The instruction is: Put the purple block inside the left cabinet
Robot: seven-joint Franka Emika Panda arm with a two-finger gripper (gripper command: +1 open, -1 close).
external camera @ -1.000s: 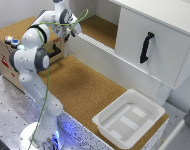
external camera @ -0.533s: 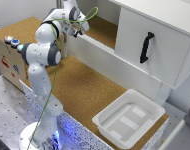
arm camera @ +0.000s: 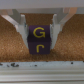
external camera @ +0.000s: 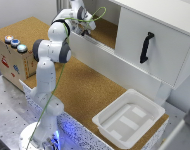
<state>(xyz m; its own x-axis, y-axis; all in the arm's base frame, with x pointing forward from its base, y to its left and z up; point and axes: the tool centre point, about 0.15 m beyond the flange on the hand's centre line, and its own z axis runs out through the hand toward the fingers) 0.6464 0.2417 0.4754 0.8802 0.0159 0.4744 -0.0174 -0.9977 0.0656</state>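
Claw (arm camera: 38,31) grips the purple block (arm camera: 39,40); its fingers are visible on either side of it.

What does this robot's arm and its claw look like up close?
The arm is glossy white in rounded segments with dark grey joints, and a thin green cable trails down it. The gripper has two pale, whitish flat fingers.

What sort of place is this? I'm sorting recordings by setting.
Probably a robotics lab test bench, not a home: a cork-covered table, a mock white cabinet, and a box with coloured buttons beside the arm.
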